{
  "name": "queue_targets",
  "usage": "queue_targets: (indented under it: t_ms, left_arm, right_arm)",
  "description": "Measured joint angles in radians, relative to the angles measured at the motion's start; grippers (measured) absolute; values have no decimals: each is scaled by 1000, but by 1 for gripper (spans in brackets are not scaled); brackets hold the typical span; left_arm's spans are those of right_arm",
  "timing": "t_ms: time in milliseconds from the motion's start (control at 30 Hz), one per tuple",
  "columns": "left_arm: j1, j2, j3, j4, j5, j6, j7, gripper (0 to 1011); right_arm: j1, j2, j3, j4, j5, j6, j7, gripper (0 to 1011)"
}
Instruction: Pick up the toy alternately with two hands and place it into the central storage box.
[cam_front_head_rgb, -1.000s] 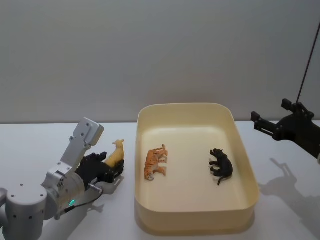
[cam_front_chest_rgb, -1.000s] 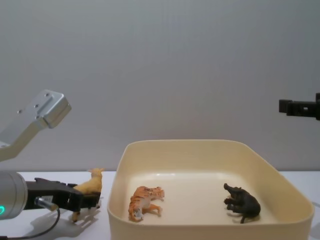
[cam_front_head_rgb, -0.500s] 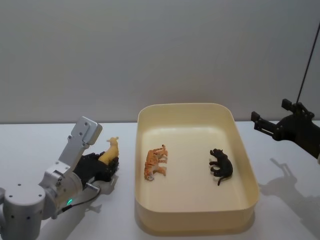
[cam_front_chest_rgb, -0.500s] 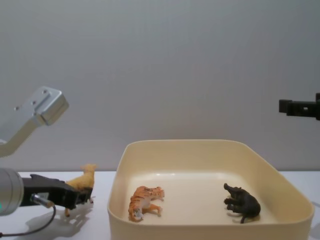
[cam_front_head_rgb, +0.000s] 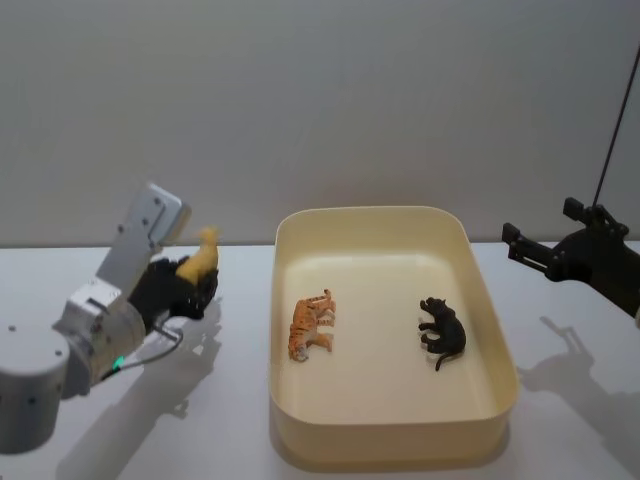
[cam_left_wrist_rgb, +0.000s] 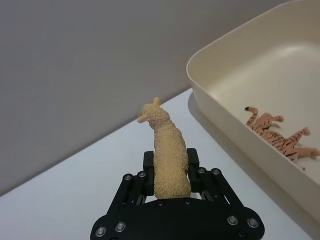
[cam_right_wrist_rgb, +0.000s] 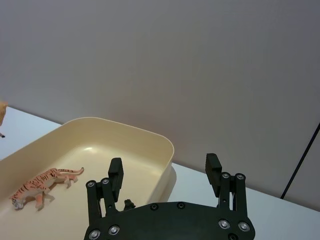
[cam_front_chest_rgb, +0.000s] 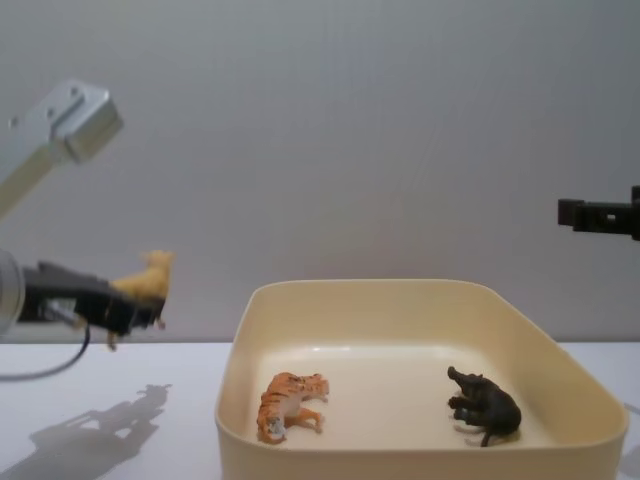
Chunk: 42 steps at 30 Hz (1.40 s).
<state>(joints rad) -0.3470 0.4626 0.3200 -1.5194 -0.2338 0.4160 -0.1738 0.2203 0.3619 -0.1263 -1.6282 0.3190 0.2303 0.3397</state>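
A tan llama-like toy (cam_front_head_rgb: 200, 260) (cam_left_wrist_rgb: 167, 155) (cam_front_chest_rgb: 145, 281) hangs in the air left of the cream-yellow storage box (cam_front_head_rgb: 285, 400) (cam_front_chest_rgb: 235, 400) (cam_left_wrist_rgb: 220, 65) (cam_right_wrist_rgb: 150, 150), with my left gripper (cam_front_head_rgb: 190, 283) (cam_left_wrist_rgb: 170, 167) (cam_front_chest_rgb: 125, 300) shut on its body. Inside the box lie an orange striped tiger (cam_front_head_rgb: 311, 325) (cam_front_chest_rgb: 288, 403) (cam_left_wrist_rgb: 275, 132) (cam_right_wrist_rgb: 42, 185) and a black animal (cam_front_head_rgb: 443, 332) (cam_front_chest_rgb: 486, 405). My right gripper (cam_front_head_rgb: 540, 250) (cam_right_wrist_rgb: 165, 175) is held open, high to the right of the box, with nothing between its fingers.
The white table (cam_front_head_rgb: 60, 280) runs under the box and out to both sides. A grey wall stands behind. A thin black cable (cam_front_head_rgb: 615, 120) rises at the far right.
My left gripper has lifted the tan toy off the table, up and slightly away from the box. The right arm has not moved.
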Motion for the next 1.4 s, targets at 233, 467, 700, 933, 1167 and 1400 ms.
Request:
queue_targets:
  t_ms: [233, 467, 700, 933, 1167, 1400]
  left_arm:
    - [-39, 1, -9, -36, 29, 17, -60, 351]
    - [-81, -15, -7, -44, 43, 19, -135, 351]
    - [-122, -39, 5, -35, 50, 14, -216, 351]
    - [-168, -81, 29, -1, 52, -6, -307, 351]
    - [-211, -128, 57, 49, 52, -33, -374, 351]
    - [-241, -161, 77, 86, 51, -54, -415, 532]
  right_arm:
    - [0, 0, 0, 0, 0, 0, 0, 1001]
    - [0, 0, 0, 0, 0, 0, 0, 1001]
    - [0, 0, 0, 0, 0, 0, 0, 1001]
    - [0, 0, 0, 0, 0, 0, 0, 1001]
    - [0, 0, 0, 0, 0, 0, 0, 1001]
    - [0, 0, 0, 0, 0, 0, 0, 1001]
